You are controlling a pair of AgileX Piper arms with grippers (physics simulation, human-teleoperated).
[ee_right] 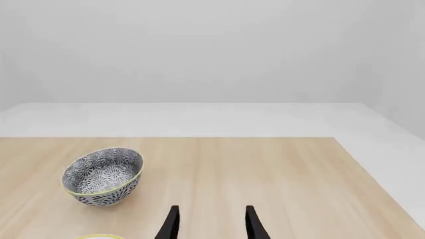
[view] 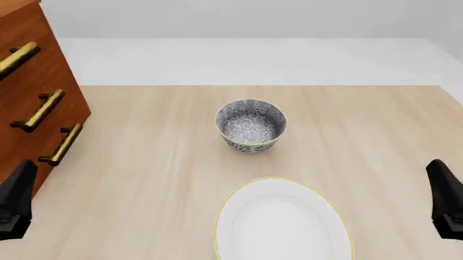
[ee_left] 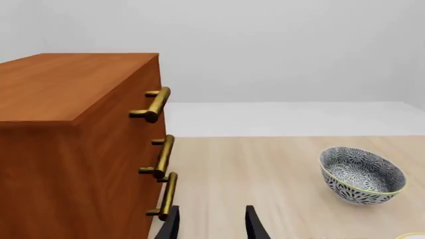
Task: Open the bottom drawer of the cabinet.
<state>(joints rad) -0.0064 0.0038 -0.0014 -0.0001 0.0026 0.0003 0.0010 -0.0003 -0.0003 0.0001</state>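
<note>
Plate: white with a thin gold rim, lying flat on the worktop at 6 o'clock in the front view, its near part cut off by the frame edge.
Left claw: two dark fingers spread with a clear gap between them, holding nothing; in its own wrist view the tip of one finger lies just beside the lowest brass handle, though contact cannot be told. In the front view only a dark part of the arm shows at 8 o'clock.
Right claw: fingers likewise parted and bare, hovering over bare wood; in the front view a dark part of its arm shows at 4 o'clock.
Bowl: blue-and-white patterned, upright, near the middle of the worktop, just beyond the plate and apart from it.
Worktop: pale wood grain.
Cabinet: reddish-brown wood, standing at 9 to 10 o'clock at the worktop's left edge, three brass bar handles down its front.
Bottom drawer: lowest of the three, flush with the fronts above it, shut.
Bottom handle: brass bar, ungrasped.
</note>
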